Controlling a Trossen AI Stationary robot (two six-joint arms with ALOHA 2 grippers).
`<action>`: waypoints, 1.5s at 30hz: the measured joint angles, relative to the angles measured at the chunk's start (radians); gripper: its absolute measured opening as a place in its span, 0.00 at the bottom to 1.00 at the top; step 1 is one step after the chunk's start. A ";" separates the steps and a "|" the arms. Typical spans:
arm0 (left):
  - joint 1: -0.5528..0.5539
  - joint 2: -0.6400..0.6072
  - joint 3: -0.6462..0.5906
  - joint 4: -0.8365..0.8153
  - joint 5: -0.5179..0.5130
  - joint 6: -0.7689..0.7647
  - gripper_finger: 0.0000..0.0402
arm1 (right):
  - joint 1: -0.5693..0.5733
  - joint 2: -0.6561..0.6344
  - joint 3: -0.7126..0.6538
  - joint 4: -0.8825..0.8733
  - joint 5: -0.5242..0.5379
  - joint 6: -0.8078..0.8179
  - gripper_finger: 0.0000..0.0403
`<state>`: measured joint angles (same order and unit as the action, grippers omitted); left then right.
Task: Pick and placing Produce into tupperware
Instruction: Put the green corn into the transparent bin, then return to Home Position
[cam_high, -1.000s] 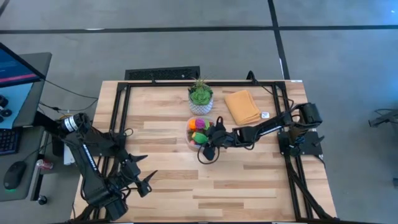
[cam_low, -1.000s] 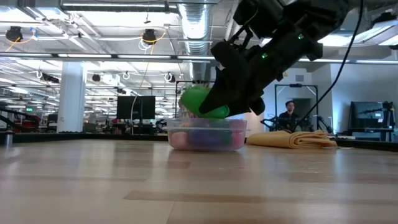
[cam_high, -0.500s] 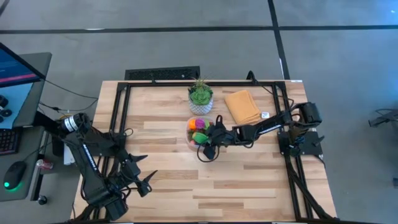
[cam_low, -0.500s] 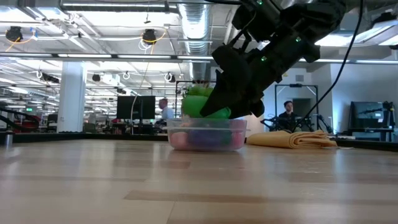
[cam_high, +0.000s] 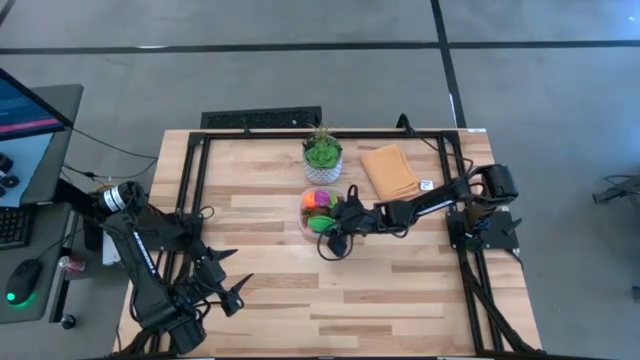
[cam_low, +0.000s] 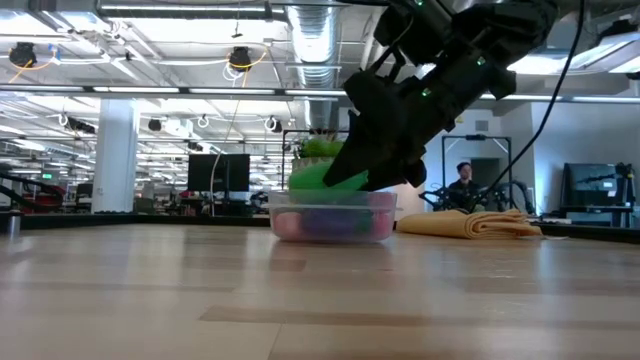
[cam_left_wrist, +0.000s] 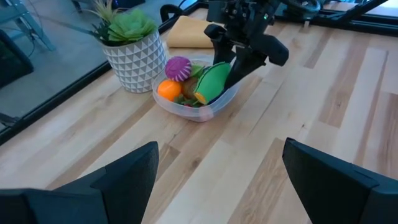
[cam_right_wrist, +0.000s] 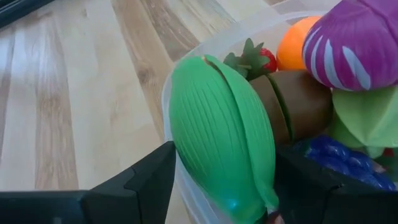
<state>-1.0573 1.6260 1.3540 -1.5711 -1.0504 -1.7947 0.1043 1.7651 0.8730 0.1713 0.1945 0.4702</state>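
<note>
Right gripper (cam_high: 333, 222) is at the near edge of the tub (cam_high: 303, 228), middle of the table (cam_high: 400, 290). Its fingers have opened around a green ribbed husk-shaped piece (cam_right_wrist: 221, 152); the right wrist view shows a dark finger on either side of it. The green piece (cam_left_wrist: 212, 81) sits tilted, its lower end dipping over the tub's rim (cam_left_wrist: 205, 114), its upper end up between the fingers. From the low view it is at rim height, not yet settled among the rest.

Already in the tub: an orange fruit (cam_left_wrist: 168, 90), a purple striped piece (cam_left_wrist: 178, 67), a brown piece (cam_right_wrist: 298, 102), something small and red with a green top (cam_right_wrist: 265, 59), something blue (cam_right_wrist: 333, 158) low down. The tub looks crowded.

Left gripper (cam_high: 222, 284) waits near the table's front left corner, fingers spread wide, nothing in them.

Potted plant (cam_high: 322, 152) stands just behind the tub; folded orange cloth (cam_high: 389, 171) lies beside it, toward the right arm's side.

Progress: I see no loose produce lying on the bare wood. My reading is that the green piece is the last one, so what is left is to pull clear. With the tub this full, it may perch on top or tip out over the rim.
</note>
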 joint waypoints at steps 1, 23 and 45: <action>0.000 0.000 0.000 0.000 0.000 0.000 0.83 | 0.000 -0.006 0.000 -0.002 -0.005 0.000 0.65; 0.006 0.000 0.014 0.000 -0.137 0.000 0.83 | 0.000 -0.304 0.000 -0.233 -0.019 0.038 0.65; 0.216 0.001 0.351 0.012 -0.187 0.850 0.83 | -0.004 -0.797 0.000 -0.538 -0.066 0.000 0.65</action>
<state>-0.8412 1.6266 1.7046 -1.5592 -1.2375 -0.9449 0.1001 0.9682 0.8726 -0.3667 0.1290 0.4704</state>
